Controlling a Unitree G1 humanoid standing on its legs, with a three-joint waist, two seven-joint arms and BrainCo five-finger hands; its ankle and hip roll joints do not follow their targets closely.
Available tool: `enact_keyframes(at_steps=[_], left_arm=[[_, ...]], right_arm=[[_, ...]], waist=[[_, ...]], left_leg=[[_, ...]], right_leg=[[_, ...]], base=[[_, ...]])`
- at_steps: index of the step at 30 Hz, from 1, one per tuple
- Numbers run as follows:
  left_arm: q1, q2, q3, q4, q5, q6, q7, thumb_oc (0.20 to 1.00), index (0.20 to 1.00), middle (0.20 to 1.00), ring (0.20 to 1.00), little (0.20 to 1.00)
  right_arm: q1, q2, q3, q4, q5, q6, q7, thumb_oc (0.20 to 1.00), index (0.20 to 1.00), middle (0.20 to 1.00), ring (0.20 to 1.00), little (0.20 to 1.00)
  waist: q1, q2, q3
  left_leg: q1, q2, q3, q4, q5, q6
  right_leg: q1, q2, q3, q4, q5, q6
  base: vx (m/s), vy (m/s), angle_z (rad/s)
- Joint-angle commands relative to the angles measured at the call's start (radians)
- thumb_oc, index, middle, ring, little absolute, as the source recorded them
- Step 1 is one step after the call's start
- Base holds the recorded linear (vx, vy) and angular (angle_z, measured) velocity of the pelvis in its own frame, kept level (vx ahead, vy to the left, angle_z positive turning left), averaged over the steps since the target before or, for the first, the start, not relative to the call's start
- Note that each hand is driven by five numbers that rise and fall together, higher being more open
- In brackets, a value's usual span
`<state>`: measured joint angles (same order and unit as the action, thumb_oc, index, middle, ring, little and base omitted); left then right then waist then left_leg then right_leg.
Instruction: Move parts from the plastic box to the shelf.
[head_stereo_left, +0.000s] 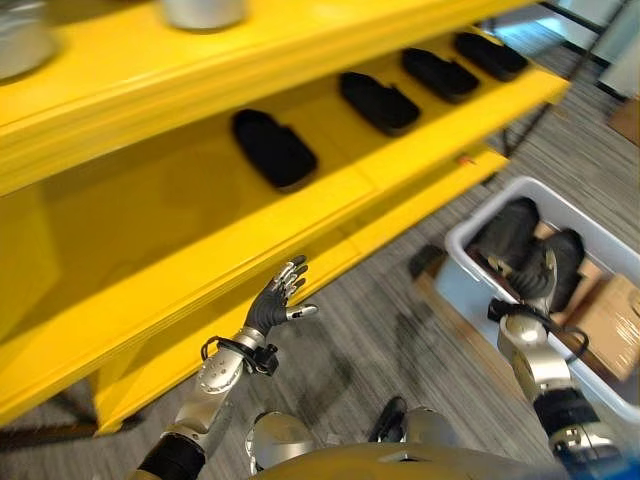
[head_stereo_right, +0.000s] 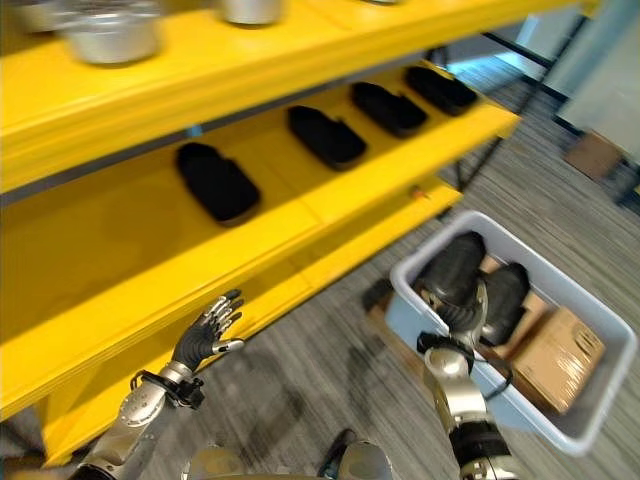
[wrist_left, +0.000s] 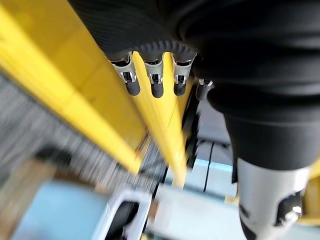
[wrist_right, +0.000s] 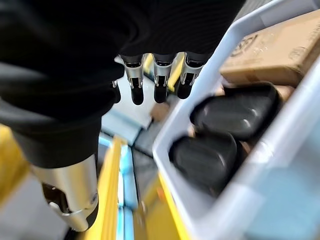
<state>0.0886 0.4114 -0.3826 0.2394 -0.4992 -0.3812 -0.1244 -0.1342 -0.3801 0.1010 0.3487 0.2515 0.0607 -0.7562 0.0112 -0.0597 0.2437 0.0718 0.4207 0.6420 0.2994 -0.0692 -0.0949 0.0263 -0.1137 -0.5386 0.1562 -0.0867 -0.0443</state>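
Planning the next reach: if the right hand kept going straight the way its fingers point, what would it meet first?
Probably not the black rounded parts in the grey plastic box; the open right hand points out over them, though depth is unclear.

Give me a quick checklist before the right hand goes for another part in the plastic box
1. Right hand empty, fingers straight: ok.
2. Right hand above the plastic box, not yet on a part: ok.
3. Black parts left in the box, two side by side: ok.
4. Cardboard box beside the parts, apart from them: ok.
5. Free room on the yellow shelf beside the four placed parts: ok.
6. Left hand open, by the shelf edge, away from the box: ok.
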Motion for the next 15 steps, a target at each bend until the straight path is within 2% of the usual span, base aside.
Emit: enact_keyframes(at_steps=[1, 6, 8, 9, 12, 13, 15], left_arm=[[-0.010, -0.009, 0.006, -0.115, -0.016, -0.063, -0.014, 1.000, 1.000, 1.000, 1.000, 1.000], [-0.007, -0.015, 0.003, -0.118, -0.014, -0.070, -0.049, 1.000, 1.000, 1.000, 1.000, 1.000], [-0.011, -0.016, -0.006, -0.128, -0.015, -0.065, -0.051, 1.000, 1.000, 1.000, 1.000, 1.000], [-0.027, -0.018, -0.023, -0.135, -0.026, -0.062, -0.054, 1.000, 1.000, 1.000, 1.000, 1.000], [-0.054, -0.029, -0.046, -0.135, -0.058, -0.061, -0.036, 1.000, 1.000, 1.000, 1.000, 1.000], [-0.081, -0.038, -0.057, -0.124, -0.008, -0.088, 0.000, 1.000, 1.000, 1.000, 1.000, 1.000], [-0.104, -0.026, -0.067, -0.120, 0.097, -0.114, 0.015, 1.000, 1.000, 1.000, 1.000, 1.000]], right_arm=[[0.015, -0.069, -0.071, -0.020, -0.040, 0.005, -0.075, 1.000, 1.000, 1.000, 1.000, 1.000], [0.043, -0.094, -0.113, -0.001, -0.095, 0.000, -0.142, 1.000, 1.000, 1.000, 1.000, 1.000], [0.052, -0.104, -0.131, 0.000, -0.081, 0.003, -0.162, 1.000, 1.000, 1.000, 1.000, 1.000], [0.055, -0.111, -0.147, 0.017, -0.078, -0.025, -0.176, 1.000, 1.000, 1.000, 1.000, 1.000], [0.057, -0.128, -0.162, 0.027, -0.099, -0.051, -0.146, 1.000, 1.000, 1.000, 1.000, 1.000], [0.055, -0.139, -0.154, 0.024, -0.116, -0.097, -0.104, 1.000, 1.000, 1.000, 1.000, 1.000], [0.050, -0.150, -0.143, 0.016, -0.113, -0.126, -0.077, 1.000, 1.000, 1.000, 1.000, 1.000]], waist=[[-0.015, -0.005, 0.010], [-0.058, 0.000, 0.009], [-0.076, 0.002, 0.008], [-0.101, 0.004, 0.006], [-0.129, 0.015, 0.006], [-0.152, 0.030, 0.004], [-0.161, 0.039, 0.001]], left_leg=[[-0.021, -0.147, 0.010, -0.184, 0.079, 0.051], [-0.008, -0.111, 0.033, -0.212, 0.119, 0.014], [-0.005, -0.092, 0.044, -0.217, 0.131, 0.004], [-0.004, -0.072, 0.061, -0.220, 0.140, -0.008], [-0.007, -0.034, 0.072, -0.217, 0.174, -0.034], [0.000, -0.013, 0.074, -0.216, 0.208, -0.055], [-0.001, -0.011, 0.037, -0.203, 0.217, -0.066]], right_leg=[[0.066, -0.113, 0.049, -0.007, 0.064, 0.167], [0.050, -0.090, 0.068, -0.008, 0.051, 0.153], [0.038, -0.081, 0.073, 0.002, 0.041, 0.141], [0.023, -0.062, 0.082, 0.008, 0.028, 0.124], [0.001, -0.040, 0.097, 0.022, 0.011, 0.103], [-0.024, -0.030, 0.118, 0.039, -0.002, 0.091], [-0.044, -0.023, 0.150, 0.053, -0.010, 0.084]], base=[[0.07, -0.245, -0.41], [0.08, -0.218, -0.36], [0.09, -0.312, -0.34], [0.10, -0.402, -0.31], [0.10, -0.353, -0.37], [0.12, -0.350, -0.41], [0.11, -0.271, -0.79]])
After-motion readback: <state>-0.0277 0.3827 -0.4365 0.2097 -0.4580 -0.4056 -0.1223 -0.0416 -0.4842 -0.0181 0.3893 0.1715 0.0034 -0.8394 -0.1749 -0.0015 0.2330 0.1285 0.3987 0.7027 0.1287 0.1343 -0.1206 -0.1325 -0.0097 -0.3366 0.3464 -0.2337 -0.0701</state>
